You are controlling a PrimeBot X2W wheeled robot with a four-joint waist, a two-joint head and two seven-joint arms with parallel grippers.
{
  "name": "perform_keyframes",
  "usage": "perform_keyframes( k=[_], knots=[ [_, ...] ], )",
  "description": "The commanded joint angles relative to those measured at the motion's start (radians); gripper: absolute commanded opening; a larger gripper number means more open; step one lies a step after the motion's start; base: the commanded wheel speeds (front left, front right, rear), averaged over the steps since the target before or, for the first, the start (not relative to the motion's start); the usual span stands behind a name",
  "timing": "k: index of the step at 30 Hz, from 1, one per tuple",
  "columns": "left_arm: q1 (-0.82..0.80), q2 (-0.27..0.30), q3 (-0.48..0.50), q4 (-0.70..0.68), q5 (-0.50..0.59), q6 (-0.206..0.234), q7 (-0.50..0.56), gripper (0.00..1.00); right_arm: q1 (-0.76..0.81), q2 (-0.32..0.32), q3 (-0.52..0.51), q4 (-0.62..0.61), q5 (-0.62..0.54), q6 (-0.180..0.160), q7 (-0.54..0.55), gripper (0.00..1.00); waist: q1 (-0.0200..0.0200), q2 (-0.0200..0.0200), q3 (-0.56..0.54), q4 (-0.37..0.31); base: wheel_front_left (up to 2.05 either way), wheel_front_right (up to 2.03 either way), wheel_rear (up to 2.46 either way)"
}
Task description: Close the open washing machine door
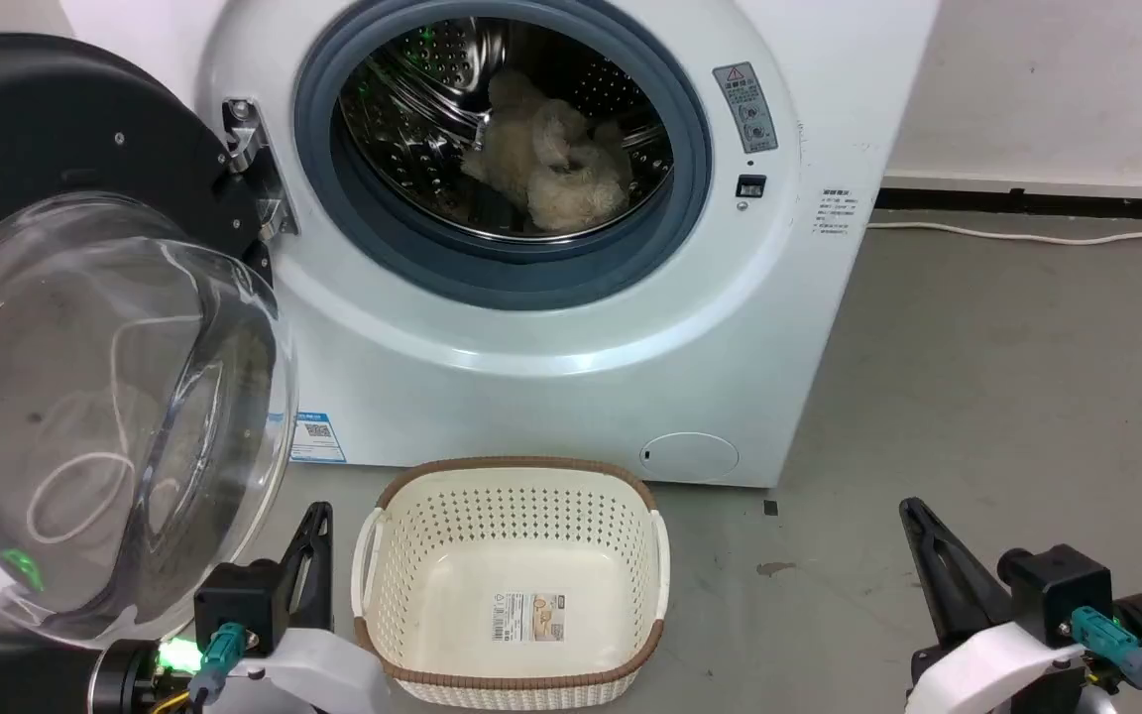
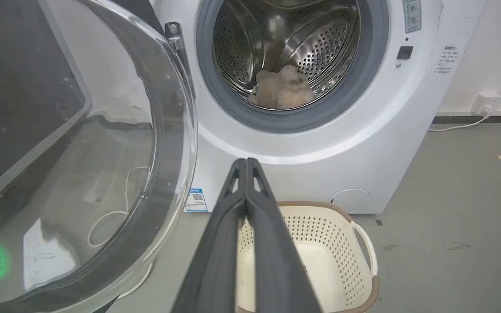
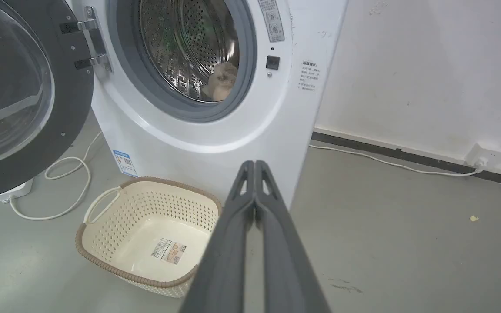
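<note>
Glass washing machine door [image 1: 105,397] open, edge cropped; left gripper [image 2: 246,163], right gripper [image 3: 255,165] clenched empty

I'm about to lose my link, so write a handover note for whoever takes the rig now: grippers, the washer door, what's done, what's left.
Left gripper: shut, holding nothing, low beside the washing machine door, apart from it in the left wrist view.
Right gripper: shut, holding nothing, low over the floor, right of the basket.
Door: swung wide open on its hinge at the robot's left, with the glass bowl facing the robot.
Drum: a pale fluffy item lies inside.
Done: nothing toward closing.
Left: swing the door onto the opening and press it shut; the left arm looks nearest.
</note>
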Motion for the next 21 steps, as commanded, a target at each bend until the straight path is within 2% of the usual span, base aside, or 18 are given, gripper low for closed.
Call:
perform_keyframes(
  k=[1,20,21],
  knots=[
    [-0.015,0.0,0.001,-0.004,0.003,0.003,0.0,0.0,-0.014,0.004,0.0,-0.005,-0.005,0.001,0.001,0.0,0.0,-0.0001,0.0,0.0,0.0,0.0,0.0],
    [-0.015,0.0,0.001,-0.004,0.003,0.003,0.0,0.0,-0.014,0.004,0.0,-0.005,-0.005,0.001,0.001,0.0,0.0,-0.0001,0.0,0.0,0.0,0.0,0.0],
    [0.0,0.0,0.0,0.0,0.0,0.0,0.0,1.0,0.0,0.0,0.0,0.0,0.0,0.0,0.0,1.0,0.0,-0.0001,0.0,0.0,0.0,0.0,0.0]
  ],
)
